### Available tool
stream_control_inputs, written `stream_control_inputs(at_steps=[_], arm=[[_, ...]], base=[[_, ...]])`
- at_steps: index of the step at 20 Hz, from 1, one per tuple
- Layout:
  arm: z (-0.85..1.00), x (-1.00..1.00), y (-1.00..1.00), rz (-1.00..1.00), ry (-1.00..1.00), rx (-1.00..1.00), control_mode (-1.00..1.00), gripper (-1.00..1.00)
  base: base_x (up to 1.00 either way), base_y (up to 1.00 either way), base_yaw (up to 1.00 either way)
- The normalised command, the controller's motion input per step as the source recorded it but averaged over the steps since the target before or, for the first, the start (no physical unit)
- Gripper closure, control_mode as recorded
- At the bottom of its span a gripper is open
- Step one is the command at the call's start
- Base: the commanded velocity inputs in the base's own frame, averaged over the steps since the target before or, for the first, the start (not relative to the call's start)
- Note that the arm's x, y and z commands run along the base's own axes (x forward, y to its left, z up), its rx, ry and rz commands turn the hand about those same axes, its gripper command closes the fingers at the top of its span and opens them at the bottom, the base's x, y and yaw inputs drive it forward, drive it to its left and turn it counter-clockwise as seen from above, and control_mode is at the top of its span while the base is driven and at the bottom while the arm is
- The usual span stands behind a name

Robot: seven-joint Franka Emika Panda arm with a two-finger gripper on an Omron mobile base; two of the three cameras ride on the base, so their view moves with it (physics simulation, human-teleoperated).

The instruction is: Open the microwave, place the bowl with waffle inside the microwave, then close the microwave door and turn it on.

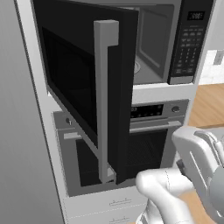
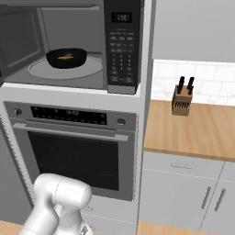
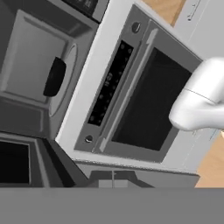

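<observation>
The black microwave stands built in above the oven, and its cavity is open. Its door is swung out to the left, with the tall silver bar handle on its free edge. A dark bowl sits on the glass turntable inside, holding an orange-brown waffle. The hand view is rolled sideways and shows the bowl as a dark shape in the cavity. My gripper is shut and holds nothing. The white arm is folded low in front of the oven.
A steel-fronted oven with a horizontal handle sits under the microwave, with drawers below it. To the right, a wooden counter carries a knife block. A grey wall panel stands on the left, beside the open door.
</observation>
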Motion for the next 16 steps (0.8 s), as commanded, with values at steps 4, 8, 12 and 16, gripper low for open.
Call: stream_control_inputs(at_steps=[4,8,12,16], arm=[[0.0,-0.06,0.55,-0.04,-0.1,-0.25,-1.0,1.0],[0.0,0.01,0.63,-0.05,-0.1,-0.26,-1.0,1.0],[-0.13,0.32,0.95,-0.09,-0.15,-0.36,-1.0,1.0],[-0.2,0.34,0.97,-0.16,-0.21,-0.4,-1.0,1.0]], base=[[0.0,0.0,0.0],[0.0,0.0,0.0],[0.0,0.0,0.0],[0.0,0.0,0.0]])
